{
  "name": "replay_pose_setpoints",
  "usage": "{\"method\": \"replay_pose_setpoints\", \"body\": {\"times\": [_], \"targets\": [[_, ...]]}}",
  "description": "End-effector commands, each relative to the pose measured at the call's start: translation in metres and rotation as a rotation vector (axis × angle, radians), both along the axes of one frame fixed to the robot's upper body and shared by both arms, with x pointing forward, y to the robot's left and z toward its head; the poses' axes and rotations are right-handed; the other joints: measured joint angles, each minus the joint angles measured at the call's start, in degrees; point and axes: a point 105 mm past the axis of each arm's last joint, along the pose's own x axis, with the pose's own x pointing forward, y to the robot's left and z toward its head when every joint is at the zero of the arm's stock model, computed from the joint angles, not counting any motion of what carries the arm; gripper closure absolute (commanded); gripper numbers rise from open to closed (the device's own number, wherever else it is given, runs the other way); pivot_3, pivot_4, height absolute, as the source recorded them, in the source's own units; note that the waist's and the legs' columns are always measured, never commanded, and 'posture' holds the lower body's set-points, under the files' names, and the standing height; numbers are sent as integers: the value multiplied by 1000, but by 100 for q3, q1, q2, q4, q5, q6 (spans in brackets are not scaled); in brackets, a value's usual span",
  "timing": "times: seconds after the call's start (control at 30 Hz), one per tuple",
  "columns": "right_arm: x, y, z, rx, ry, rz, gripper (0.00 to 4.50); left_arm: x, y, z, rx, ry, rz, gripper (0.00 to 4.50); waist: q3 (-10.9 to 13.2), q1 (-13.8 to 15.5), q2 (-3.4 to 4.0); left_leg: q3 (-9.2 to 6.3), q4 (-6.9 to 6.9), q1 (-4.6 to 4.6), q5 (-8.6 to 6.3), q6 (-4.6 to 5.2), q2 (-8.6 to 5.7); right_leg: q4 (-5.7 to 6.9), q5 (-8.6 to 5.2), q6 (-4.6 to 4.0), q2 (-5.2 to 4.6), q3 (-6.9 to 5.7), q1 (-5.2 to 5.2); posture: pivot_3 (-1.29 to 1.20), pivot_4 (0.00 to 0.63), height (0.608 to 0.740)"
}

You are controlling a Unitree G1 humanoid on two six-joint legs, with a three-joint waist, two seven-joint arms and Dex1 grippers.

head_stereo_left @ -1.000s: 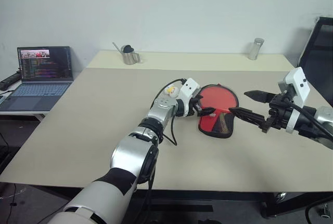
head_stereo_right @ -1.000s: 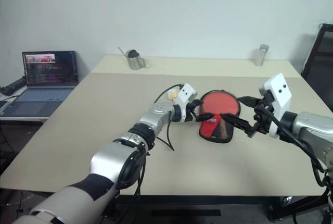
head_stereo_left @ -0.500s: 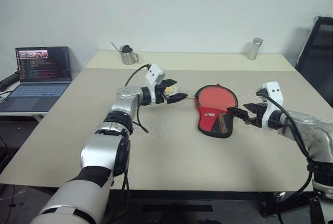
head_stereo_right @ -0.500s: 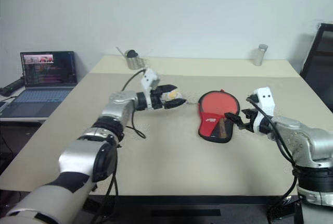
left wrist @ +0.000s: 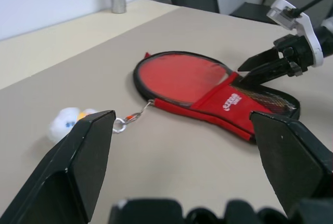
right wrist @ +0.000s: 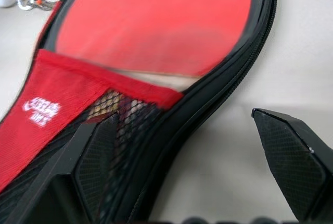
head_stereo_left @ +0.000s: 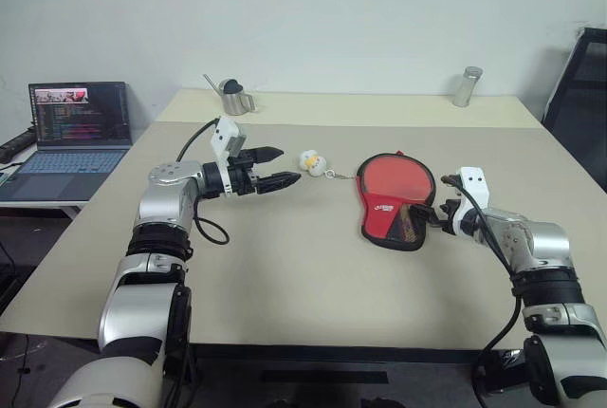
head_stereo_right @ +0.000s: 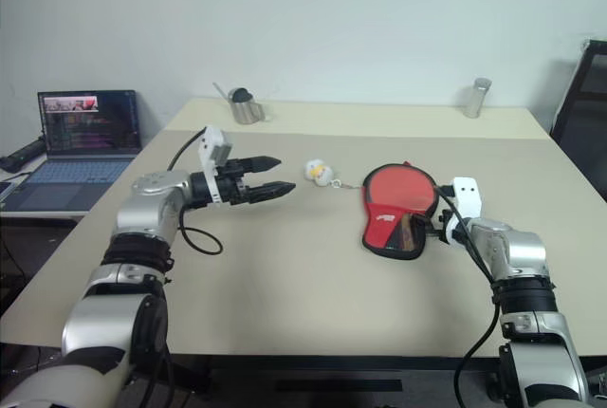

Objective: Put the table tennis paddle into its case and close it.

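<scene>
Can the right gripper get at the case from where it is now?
Probably yes. The right gripper sits open right at the handle end of the case, and nothing lies between them on the table. The left gripper hangs well off to the side.

paddle handle (right wrist: 122, 117) perhaps hidden behind mesh

even, soft indoor light, faint shadows, wrist views blurred up close

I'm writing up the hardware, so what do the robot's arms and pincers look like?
Both arms are silver-grey metal segments with black joint bands and loose black cables. Each wrist carries a white camera block. The left pincer and right pincer each have two black tapered fingers.
</scene>
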Motion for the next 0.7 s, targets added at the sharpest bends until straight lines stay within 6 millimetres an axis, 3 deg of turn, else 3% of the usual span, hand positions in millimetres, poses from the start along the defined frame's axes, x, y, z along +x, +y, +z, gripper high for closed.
{"method": "replay_pose_setpoints", "body": {"times": [0.03, 0.37, 0.47, 0.7], "targets": [[7, 6, 9, -18, -50, 30, 17, -4, -2, 18, -6, -66, -5, 0, 0, -6, 0, 2, 0, 1, 0, 0, 0, 1, 0, 0, 0, 2, 0, 0, 150, 740], [12, 32, 0, -63, -48, 139, 17, -5, -6, 19, -4, -68, -2, 0, -1, -59, 1, 14, 5, 21, 1, -1, 5, 36, 0, 0, 2, 3, -1, 0, 150, 740], [14, 34, -6, -62, -18, 140, 610, -4, -6, 19, 1, -72, 1, 0, -2, -90, -1, 16, 14, 24, 2, -2, 5, 54, 0, 0, 2, 4, -3, 0, 150, 740], [19, 32, -18, 13, 51, 93, 3026, -5, -5, 19, 13, -78, 8, 0, -6, -115, -4, 11, 28, 33, 8, -4, 5, 77, 1, -2, 2, 6, 1, 0, 150, 740]]}}
